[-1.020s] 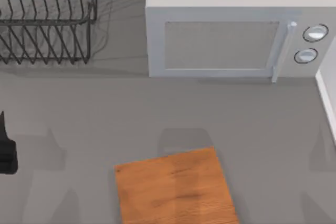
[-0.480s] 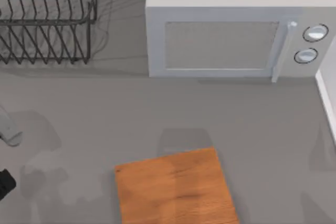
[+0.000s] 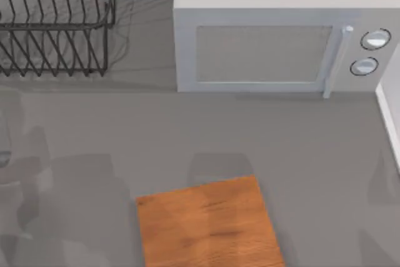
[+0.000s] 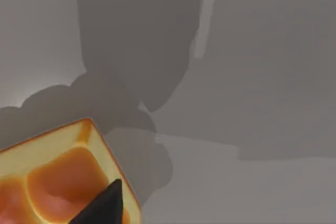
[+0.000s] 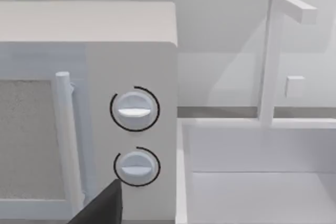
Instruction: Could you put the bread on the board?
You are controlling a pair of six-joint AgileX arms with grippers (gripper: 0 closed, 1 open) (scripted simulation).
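The bread point(image 4: 58, 177) sits right at the left gripper point(image 4: 102, 208), whose fingers' state I cannot tell, and looks light, soft and crushable, so grip its sides gently; the right gripper point(image 5: 100, 205) idles facing the microwave point(image 5: 84, 103).

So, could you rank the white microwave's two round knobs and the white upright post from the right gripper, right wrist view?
1. Lower round knob, beside the right gripper.
2. Upper round knob, above it.
3. White upright post, beyond the microwave.

Black, pointed fingertip point(image 4: 105, 205), matte and unmarked
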